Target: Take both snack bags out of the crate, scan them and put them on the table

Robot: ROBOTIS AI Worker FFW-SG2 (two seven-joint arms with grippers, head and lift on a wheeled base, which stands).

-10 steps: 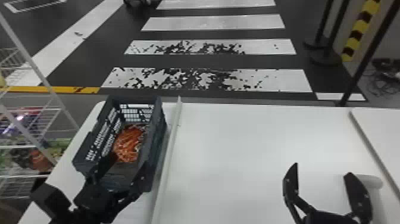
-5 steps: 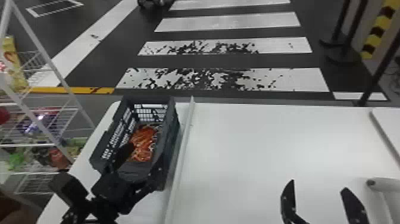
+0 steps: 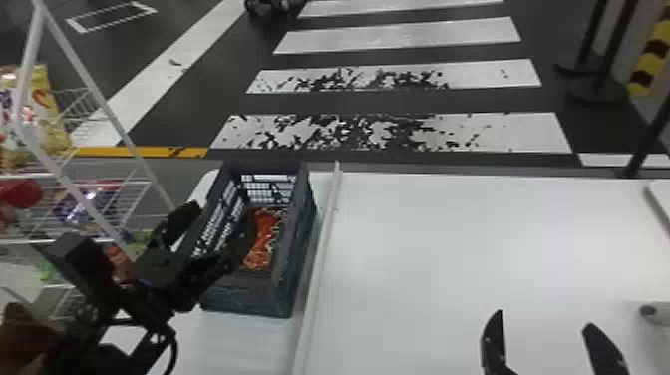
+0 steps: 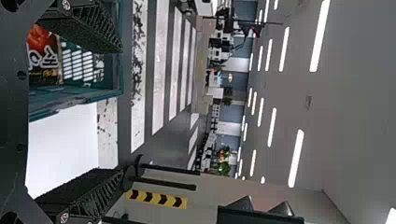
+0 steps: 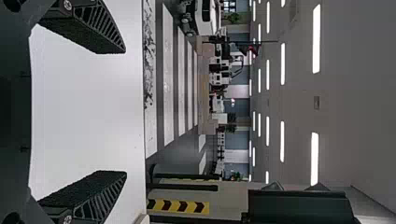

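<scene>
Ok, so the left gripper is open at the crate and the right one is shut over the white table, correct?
Not quite: the right gripper is open, its fingers well apart over the white table, as the right wrist view shows. The left gripper is indeed open at the crate.

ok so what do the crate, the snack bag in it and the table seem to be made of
Crate: rigid moulded plastic, fairly dull, judging by its latticed walls.
Snack bag: probably thin plastic film, given the bold print; foil can't be ruled out.
Table: smooth white top with a soft sheen, perhaps laminate.
</scene>
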